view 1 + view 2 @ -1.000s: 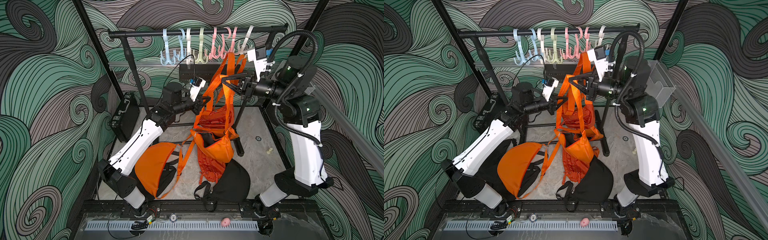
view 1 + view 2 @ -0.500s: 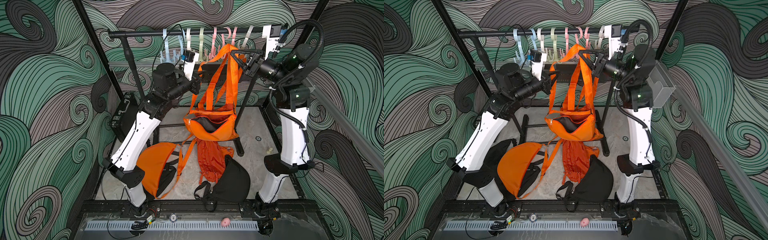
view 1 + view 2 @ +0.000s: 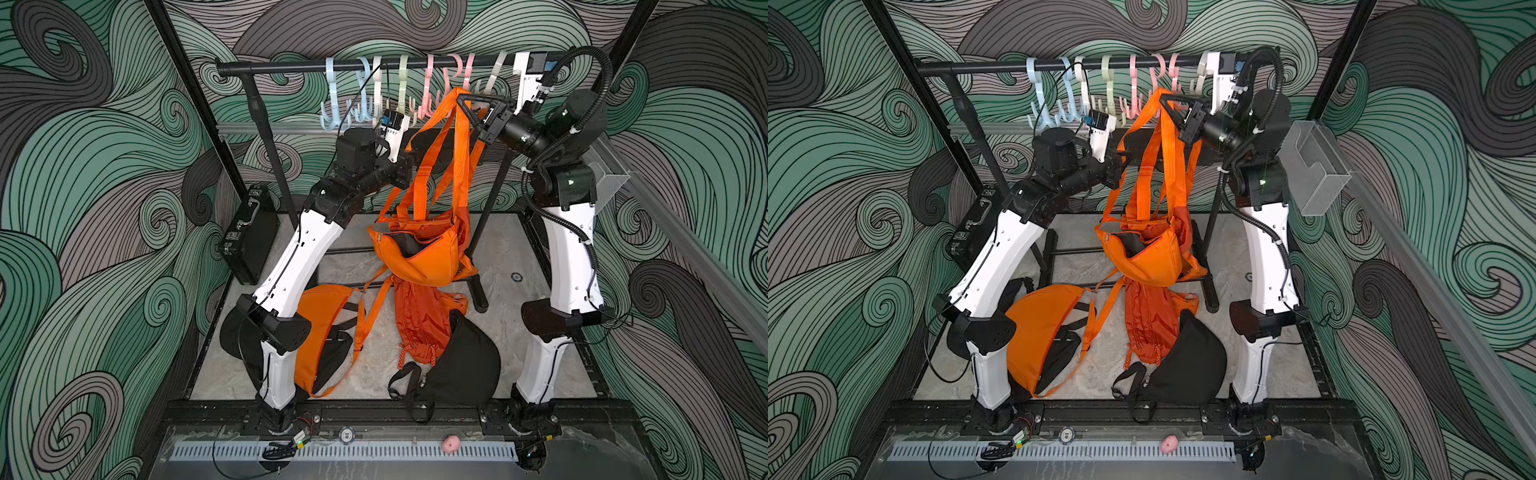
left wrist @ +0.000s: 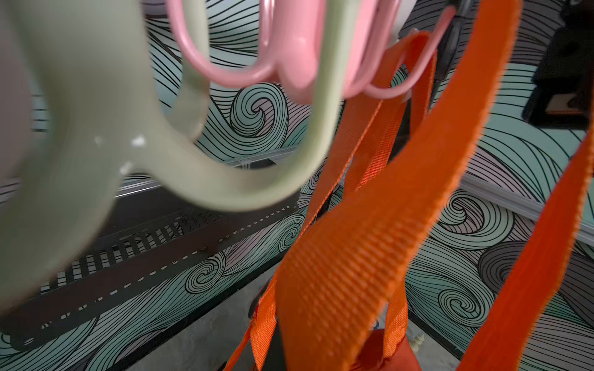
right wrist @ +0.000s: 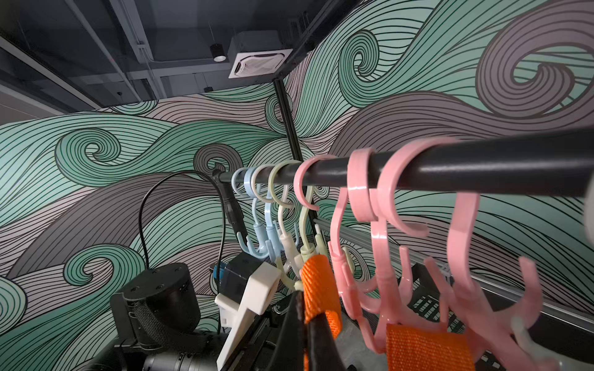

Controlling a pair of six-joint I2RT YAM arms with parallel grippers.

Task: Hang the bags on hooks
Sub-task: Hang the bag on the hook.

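Wave-patterned walls [image 3: 104, 208] around us, black rail [image 3: 282, 65] strung with hooks [image 3: 329, 87], orange bag [image 3: 419, 253] hanging below both pincers, higher than a second ago, right gripper [image 3: 462, 97] clamped on its strap [image 3: 457, 158] beside the pink hooks [image 3: 429, 91], left gripper [image 3: 409, 160] near the same strap lower down.

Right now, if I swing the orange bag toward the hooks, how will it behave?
Probably floppy: the orange bag sags open below long straps pinched in the right gripper, so expect sway. The straps look limp and may twist rather than hold a loop open.
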